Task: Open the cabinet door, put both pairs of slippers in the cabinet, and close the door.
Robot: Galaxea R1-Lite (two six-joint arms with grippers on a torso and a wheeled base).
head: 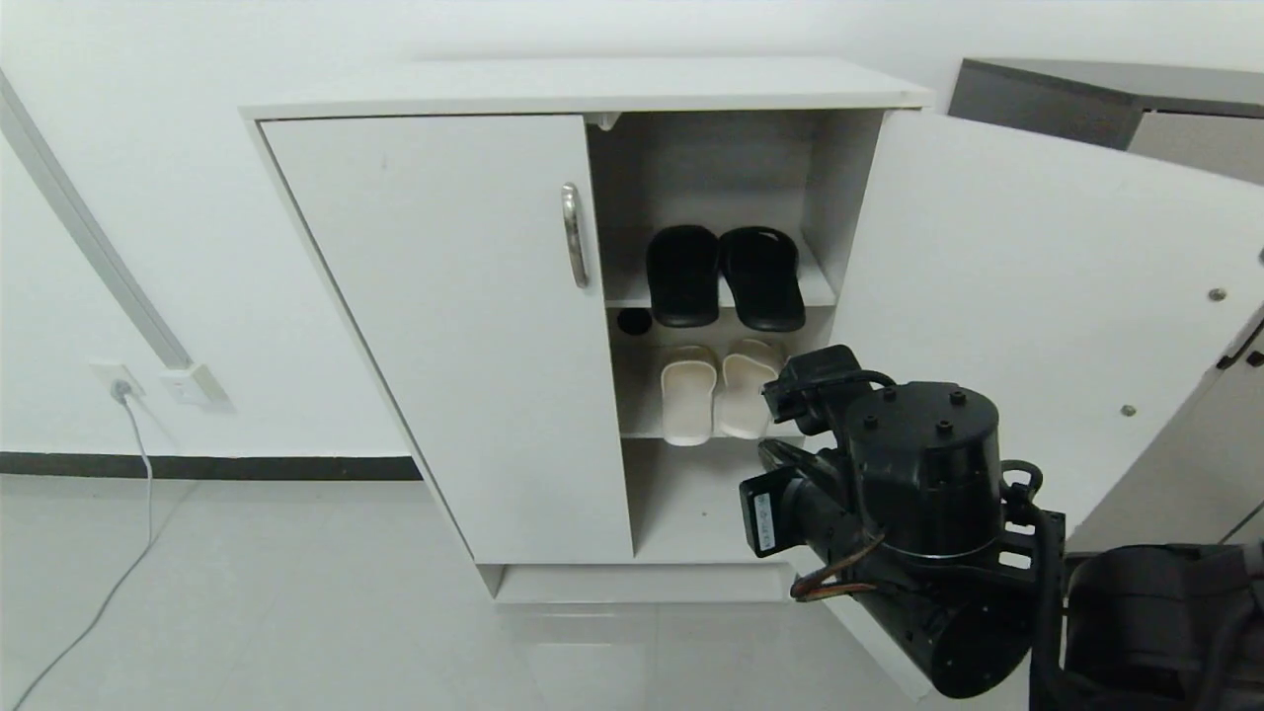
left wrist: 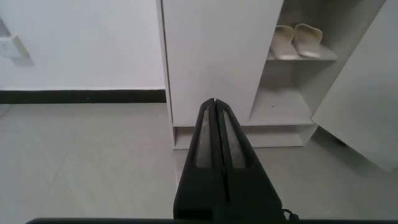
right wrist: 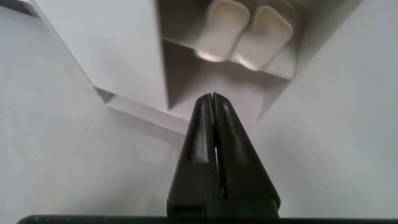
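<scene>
The left hand (left wrist: 214,102) is clenched on nothing, low over the floor, on the near side of the shut left door (head: 444,326). Black slippers (head: 724,276) sit on the upper shelf, white slippers (head: 718,390) on the shelf below. The right hand (right wrist: 212,98), also clenched and empty, points at the opening. The open door (head: 1037,296) lies just right of it, inner face toward it. The right arm is the nearer one for closing.

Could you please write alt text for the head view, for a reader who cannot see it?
A white cabinet stands with its right door open and its left door shut. Inside, black slippers sit on the upper shelf and cream slippers on the shelf below. The robot's right arm is low before the opening.
</scene>
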